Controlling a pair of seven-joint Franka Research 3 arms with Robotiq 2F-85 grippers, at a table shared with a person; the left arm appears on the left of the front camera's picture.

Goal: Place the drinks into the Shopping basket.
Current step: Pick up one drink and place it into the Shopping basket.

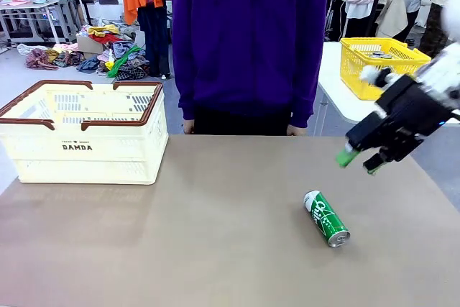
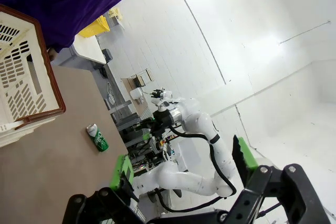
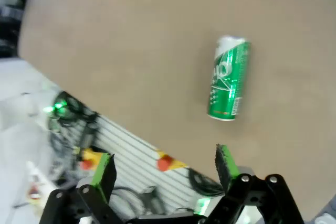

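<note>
Right pincer poised above a lone green can, with the basket waiting across the worktop.

One of the drinks, a green can (image 1: 327, 218) with white lettering, lies on its side on the brown worktop (image 1: 215, 257) at about 4 o'clock from the middle, its silver base toward the robot. Lying flat it could roll, so a grip across its body looks the safer choice. The right pincer (image 1: 359, 162) hangs in the air at 1 o'clock from the can, tilted down, green pads spread wide with nothing between them — presumably set to straddle it. The left pincer (image 2: 182, 162) is likewise spread and empty. The Shopping basket (image 1: 86, 156) stands at 10 o'clock, well apart from the can, its open top ready to take a drink from above. A person (image 1: 248, 41) in purple stands at 12 o'clock.
</note>
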